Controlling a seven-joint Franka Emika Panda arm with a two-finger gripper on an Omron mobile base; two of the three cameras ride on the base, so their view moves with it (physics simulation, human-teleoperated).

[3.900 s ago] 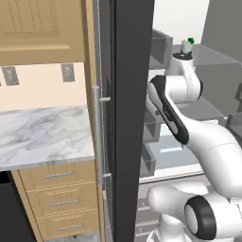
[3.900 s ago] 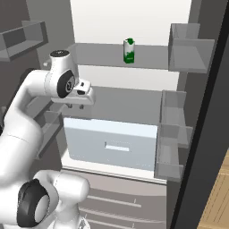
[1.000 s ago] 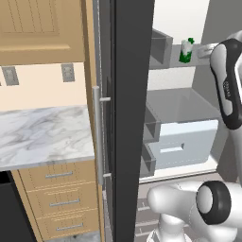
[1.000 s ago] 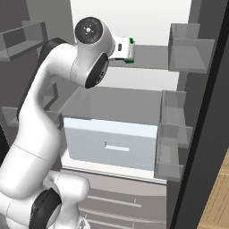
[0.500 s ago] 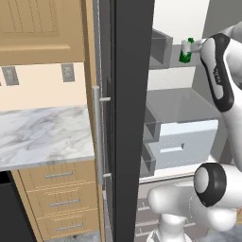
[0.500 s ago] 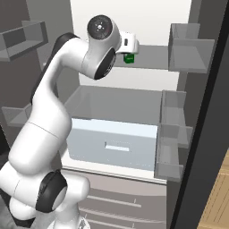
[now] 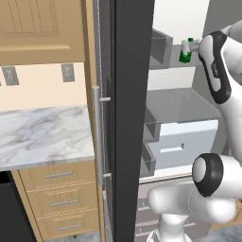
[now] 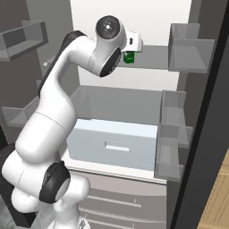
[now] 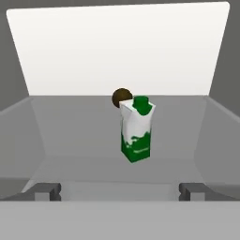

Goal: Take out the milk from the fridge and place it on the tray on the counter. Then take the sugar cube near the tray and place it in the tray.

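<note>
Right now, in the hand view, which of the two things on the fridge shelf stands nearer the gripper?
The milk, the upright green-and-white carton, stands nearer the open gripper; the small brown ball sits behind it, partly hidden.

In the right base view the arm's wrist covers most of the milk (image 8: 129, 57). A small brown round thing (image 9: 121, 97) sits half hidden behind the carton, too unclear to name. The table (image 7: 42, 134) is cut off at the left edge.

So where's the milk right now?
The milk stands upright on the fridge's upper shelf, just ahead of the open end effector.
</note>
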